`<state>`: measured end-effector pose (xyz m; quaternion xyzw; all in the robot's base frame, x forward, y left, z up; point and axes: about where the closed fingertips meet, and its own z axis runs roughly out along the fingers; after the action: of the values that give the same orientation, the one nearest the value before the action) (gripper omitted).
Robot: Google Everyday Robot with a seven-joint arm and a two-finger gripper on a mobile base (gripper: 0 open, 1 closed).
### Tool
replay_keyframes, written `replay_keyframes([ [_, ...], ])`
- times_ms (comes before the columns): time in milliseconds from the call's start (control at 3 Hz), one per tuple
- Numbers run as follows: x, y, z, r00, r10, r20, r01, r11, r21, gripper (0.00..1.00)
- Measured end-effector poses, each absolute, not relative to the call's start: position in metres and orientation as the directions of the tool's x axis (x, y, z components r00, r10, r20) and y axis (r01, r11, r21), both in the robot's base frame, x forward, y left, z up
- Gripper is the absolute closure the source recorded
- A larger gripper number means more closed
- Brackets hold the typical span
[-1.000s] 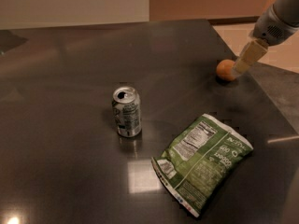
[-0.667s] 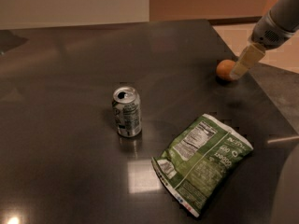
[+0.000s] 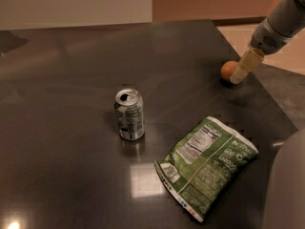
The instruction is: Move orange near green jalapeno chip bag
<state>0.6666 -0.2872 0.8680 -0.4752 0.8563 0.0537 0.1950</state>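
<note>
1. Desk (image 3: 71, 128): a dark, glossy top that fills most of the view, with light glare near its near edge. Its far edge and right edge are both visible and meet at the far right corner.
2. Green jalapeno chip bag (image 3: 207, 163): lies flat and crinkled in the near right part of the desk, set on a diagonal. The white nutrition label faces up at its far end. Its right-hand corner reaches toward the right edge.
3. Robot arm (image 3: 281, 25): a grey limb that enters from beyond the far right corner and slopes down toward the desk's right edge.
4. Soda can (image 3: 129, 114): 1 silver can stands upright near the middle of the desk, its opened top showing. It is left of the bag and apart from it.
5. Gripper (image 3: 240, 73): a pale, cream-coloured end piece low over the desk, close to the right edge. It sits just against the right side of the orange. Whether it is released or grasping the fruit cannot be told.
6. Orange (image 3: 228, 70): 1 small round fruit rests on the desk by the right edge, toward the far right corner. It is well apart from the chip bag and beyond the bag's far end.
</note>
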Motion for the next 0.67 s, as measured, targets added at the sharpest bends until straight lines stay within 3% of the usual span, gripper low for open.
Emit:
replay_keyframes([
  [667,0.6691,-0.2820,0.8540,-0.470,-0.801,-0.372,-0.846,0.528,-0.068,0.29],
])
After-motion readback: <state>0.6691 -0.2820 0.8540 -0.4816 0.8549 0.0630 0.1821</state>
